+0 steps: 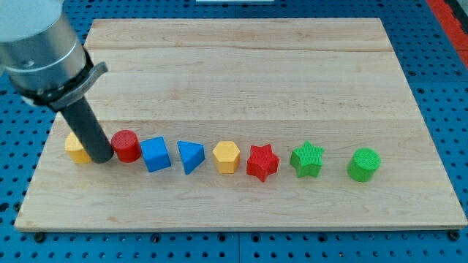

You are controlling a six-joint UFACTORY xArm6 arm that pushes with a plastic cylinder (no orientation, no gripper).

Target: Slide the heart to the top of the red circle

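While the dark rod slants down from the view's upper left, my tip rests on the wooden tabletop in the narrow gap between two blocks at the left end of a row. There are no fingers on this arm, only the straight rod, so nothing is grasped or clamped; the tip simply stands on the wood. Just to the tip's left lies the yellow block, partly hidden behind the rod, so its outline cannot be fully made out; it looks to be the heart. Just to the tip's right stands the red cylinder, the red circle of the task, close to the rod, though I cannot tell whether they touch.

The remaining blocks run in a loose line toward the view's right, all along the lower half of the board. Next to the red cylinder sits a blue cube, then a blue triangular wedge, then a yellow hexagon. Beyond that comes a red star, followed by a green star, and, a little apart at the far right, a green cylinder. No containers show on the board; every block lies directly on the wood. A blue pegboard surface surrounds the tabletop.
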